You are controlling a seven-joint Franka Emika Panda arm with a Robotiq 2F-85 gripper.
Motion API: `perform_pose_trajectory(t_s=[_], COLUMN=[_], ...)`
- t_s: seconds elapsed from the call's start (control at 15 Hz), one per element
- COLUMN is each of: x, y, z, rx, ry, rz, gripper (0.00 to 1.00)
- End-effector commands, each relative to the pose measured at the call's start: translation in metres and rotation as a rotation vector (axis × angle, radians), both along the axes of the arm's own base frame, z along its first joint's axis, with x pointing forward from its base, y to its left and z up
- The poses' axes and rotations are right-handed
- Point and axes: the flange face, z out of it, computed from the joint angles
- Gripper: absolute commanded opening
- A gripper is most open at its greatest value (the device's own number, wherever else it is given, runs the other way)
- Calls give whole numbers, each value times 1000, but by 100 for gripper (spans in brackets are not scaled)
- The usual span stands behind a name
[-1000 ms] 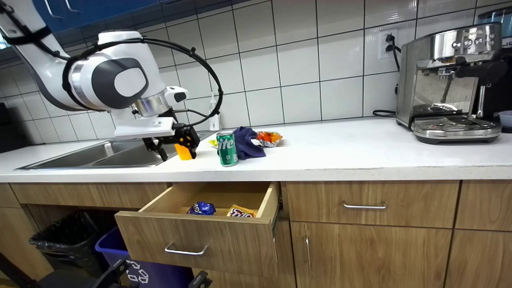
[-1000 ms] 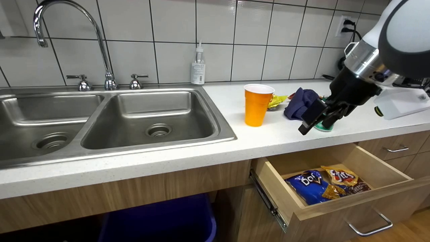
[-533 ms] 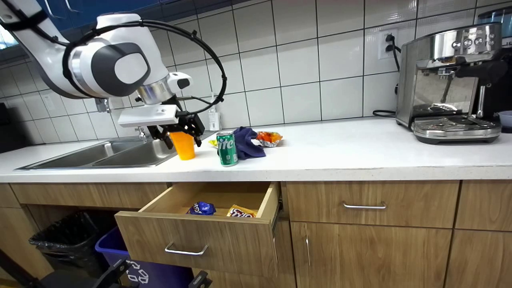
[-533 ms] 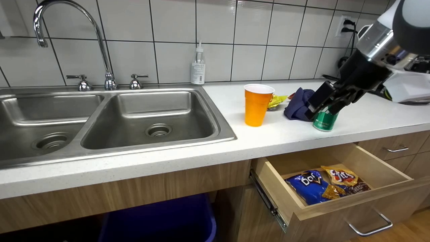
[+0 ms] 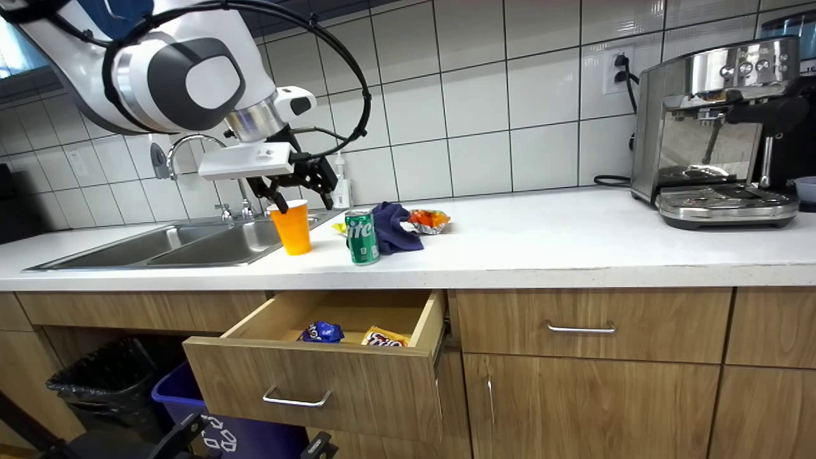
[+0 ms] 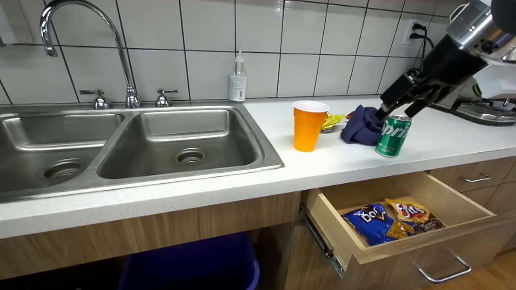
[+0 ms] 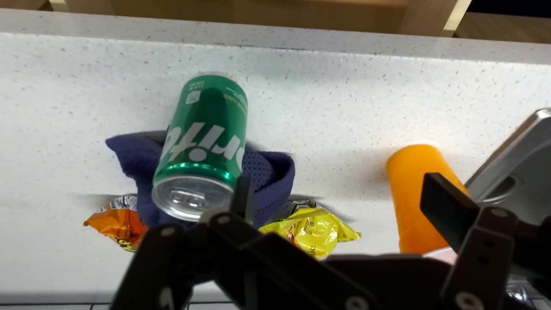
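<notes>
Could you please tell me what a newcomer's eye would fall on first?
The open end effector above the counter likely stands out first. The orange cup beside the sink and green Sprite can by the blue cloth follow. Below, the open drawer holds a blue snack bag and a yellow one.

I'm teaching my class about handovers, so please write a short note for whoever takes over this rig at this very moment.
Gripper: open, nothing held, above the counter.
Things: green Sprite can and orange cup stand upright on the counter; navy cloth just behind the can, yellow snack bag and orange snack bag near the cloth.
Done: drawer open, with blue chip bag and brown-and-orange bag inside.
Left: can and cup are on the counter, neither gripped.
</notes>
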Motion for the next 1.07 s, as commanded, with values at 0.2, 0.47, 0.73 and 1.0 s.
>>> perform_pose_trajectory(t_s=[0.2, 0.47, 0.73, 1.0], x=[17, 10, 9, 9], y=[-6, -1, -1, -1], z=[23, 14, 13, 13], rx=[-5, 3, 3, 3], ry=[-45, -33, -31, -31], rz=[-9, -6, -5, -5], gripper=[100, 100, 100, 100])
